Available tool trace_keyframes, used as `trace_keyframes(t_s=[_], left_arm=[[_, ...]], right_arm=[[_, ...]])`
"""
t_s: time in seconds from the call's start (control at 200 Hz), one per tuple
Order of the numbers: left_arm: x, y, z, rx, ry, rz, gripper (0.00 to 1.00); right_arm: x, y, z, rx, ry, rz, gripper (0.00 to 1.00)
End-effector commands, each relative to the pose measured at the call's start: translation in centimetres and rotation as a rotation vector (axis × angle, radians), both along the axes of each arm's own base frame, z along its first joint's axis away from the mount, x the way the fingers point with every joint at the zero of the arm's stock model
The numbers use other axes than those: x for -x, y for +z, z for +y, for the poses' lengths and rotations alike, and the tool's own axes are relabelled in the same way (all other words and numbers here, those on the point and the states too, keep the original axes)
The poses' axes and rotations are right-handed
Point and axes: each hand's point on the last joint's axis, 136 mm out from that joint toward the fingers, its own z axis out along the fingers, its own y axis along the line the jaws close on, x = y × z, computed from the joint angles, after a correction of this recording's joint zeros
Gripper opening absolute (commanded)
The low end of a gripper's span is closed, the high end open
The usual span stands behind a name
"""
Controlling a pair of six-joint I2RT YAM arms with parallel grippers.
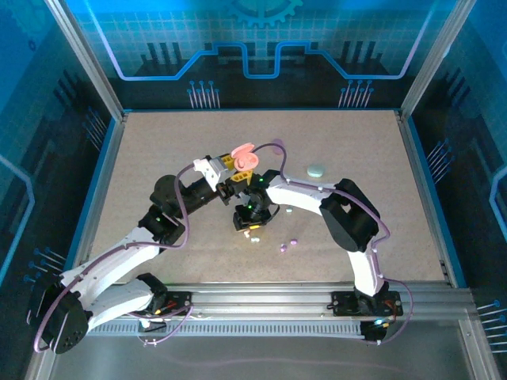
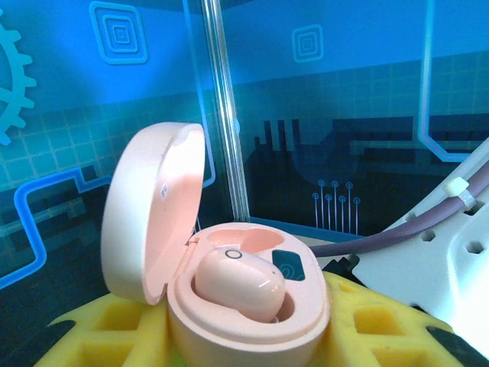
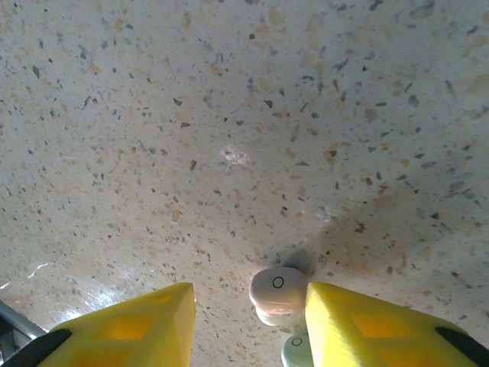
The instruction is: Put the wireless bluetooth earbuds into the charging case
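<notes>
My left gripper (image 1: 230,168) is shut on the pink charging case (image 2: 252,321), held up off the table with its lid (image 2: 153,214) swung open. Yellow fingers (image 2: 367,321) flank the case. One pink-cream earbud (image 2: 238,283) rests in the near socket; the far socket (image 2: 237,235) is empty. My right gripper (image 3: 248,302) points down at the table, open. A pink-cream earbud (image 3: 277,294) lies on the table between its fingers, close against the right finger (image 3: 359,321). A mint earbud (image 3: 296,352) lies just in front of it. In the top view the right gripper (image 1: 250,224) hovers over these earbuds (image 1: 253,235).
A closed mint case (image 1: 316,170) lies on the table at back right. Two purple earbuds (image 1: 295,240) (image 1: 283,248) and another small pale piece (image 1: 290,212) lie to the right of the right gripper. Blue walls and metal posts ring the table.
</notes>
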Motion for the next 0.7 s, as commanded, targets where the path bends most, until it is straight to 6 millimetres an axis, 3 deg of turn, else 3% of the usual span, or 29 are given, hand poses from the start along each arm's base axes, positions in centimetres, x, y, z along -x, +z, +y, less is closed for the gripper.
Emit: trace_keyframes(t_s=[0.0,0.4,0.69], left_arm=[[0.3,1.1,0.4,0.015,0.015,-0.037,0.29],[0.3,1.0,0.3,0.014,0.013,-0.035,0.29],[0.3,1.0,0.3,0.012,0.013,-0.034,0.29]], right_arm=[[0.8,-0.9,-0.5,0.052,-0.015,0.023,0.44],[1.7,-2.4,-0.5,0.059,-0.025,0.069,0.43],[1.5,-2.1,0.5,0.02,-0.002,0.055,0.36]])
